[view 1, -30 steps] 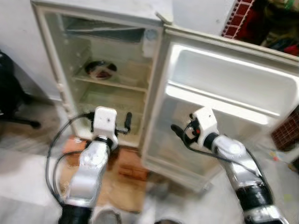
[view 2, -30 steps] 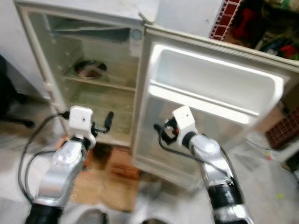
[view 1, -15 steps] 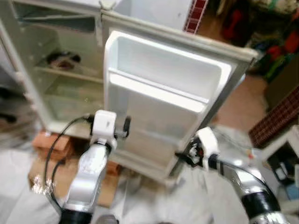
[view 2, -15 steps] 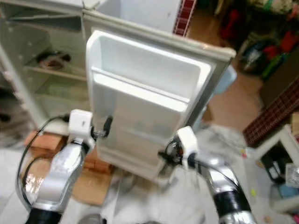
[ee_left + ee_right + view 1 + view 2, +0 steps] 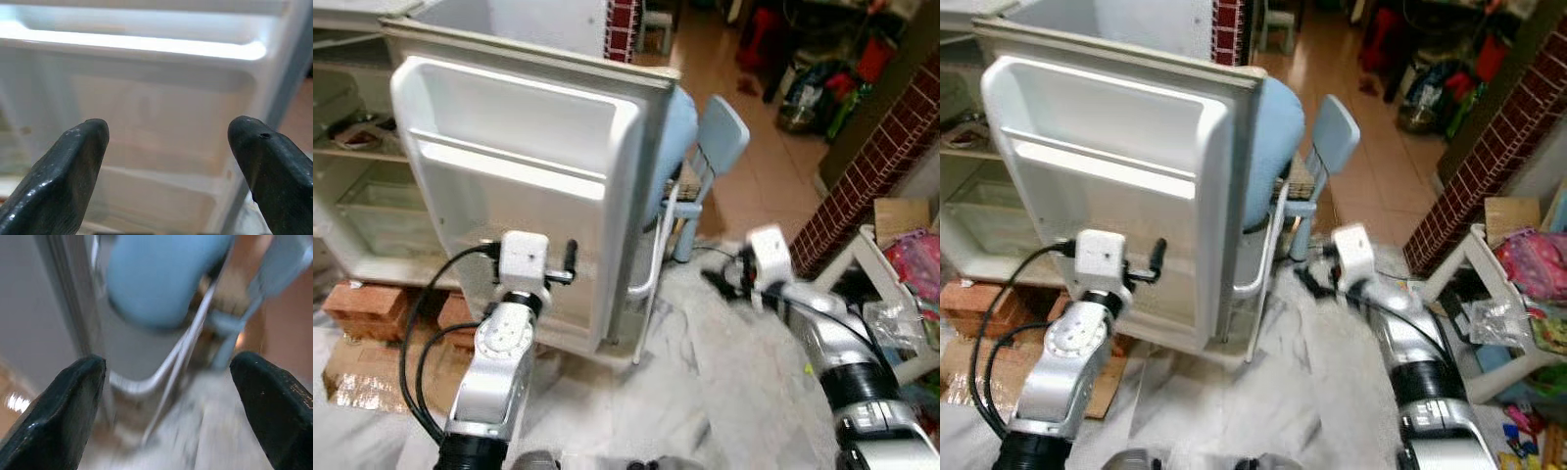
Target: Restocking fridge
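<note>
Floor [image 5: 744,382] of pale marble, tiled passage beyond; one fridge [image 5: 372,196] on bricks [image 5: 362,308], its door [image 5: 524,196] swung wide, two blue chairs [image 5: 1327,147] just behind the door's edge. Left gripper [image 5: 166,161], fingers wide apart and empty, faces the door's inner shelves; right gripper [image 5: 166,406], likewise wide and empty, hangs over open marble floor beside the door edge.

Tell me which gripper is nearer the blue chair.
Right. The right gripper hovers just beside the blue chair, past the door's edge; the left gripper faces the fridge door shelves.
</note>
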Motion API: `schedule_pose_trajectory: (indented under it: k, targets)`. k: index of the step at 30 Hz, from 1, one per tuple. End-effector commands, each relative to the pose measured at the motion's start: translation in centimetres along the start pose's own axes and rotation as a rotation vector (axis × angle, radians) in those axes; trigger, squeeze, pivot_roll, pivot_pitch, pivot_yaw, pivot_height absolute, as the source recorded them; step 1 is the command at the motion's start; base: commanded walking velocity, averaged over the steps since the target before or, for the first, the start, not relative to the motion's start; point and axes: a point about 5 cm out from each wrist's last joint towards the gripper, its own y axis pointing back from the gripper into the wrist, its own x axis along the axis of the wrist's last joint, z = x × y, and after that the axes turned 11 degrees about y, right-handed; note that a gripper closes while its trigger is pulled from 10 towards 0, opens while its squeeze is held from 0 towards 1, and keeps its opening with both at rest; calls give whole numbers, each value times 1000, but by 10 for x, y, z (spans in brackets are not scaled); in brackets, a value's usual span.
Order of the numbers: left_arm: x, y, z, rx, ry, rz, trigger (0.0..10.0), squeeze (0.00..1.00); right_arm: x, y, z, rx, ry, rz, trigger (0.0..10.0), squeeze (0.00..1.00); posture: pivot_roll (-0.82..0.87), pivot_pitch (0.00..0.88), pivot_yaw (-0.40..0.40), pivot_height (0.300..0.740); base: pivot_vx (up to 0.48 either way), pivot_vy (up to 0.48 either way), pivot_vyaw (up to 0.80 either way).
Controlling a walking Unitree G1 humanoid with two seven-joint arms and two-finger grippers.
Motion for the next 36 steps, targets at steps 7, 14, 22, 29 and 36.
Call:
schedule_pose_trajectory:
  k: [7,14,22,29,36]
  targets:
    - [4,-5,-11,97,8,14,10000,0,44,-19,-5,-116,-57,184,10000,0,81,0,-72,740,0,0,114]
    - [0,-6,-15,144,16,-3,10000,0,61,-29,-16,-189,-83,237,10000,0,85,0,-78,740,0,0,788]
    - [-8,-7,-21,198,55,-44,10000,0,77,-38,-31,-154,-103,282,10000,0,88,0,-80,740,0,0,738]
    - [-13,-6,-22,197,86,-92,10000,0,84,-14,-67,381,-129,409,10000,0,87,0,-82,740,0,0,0]
    - [-18,-5,-24,211,106,-124,10000,0,42,13,-53,584,-65,273,10000,0,75,0,-75,740,0,0,0]
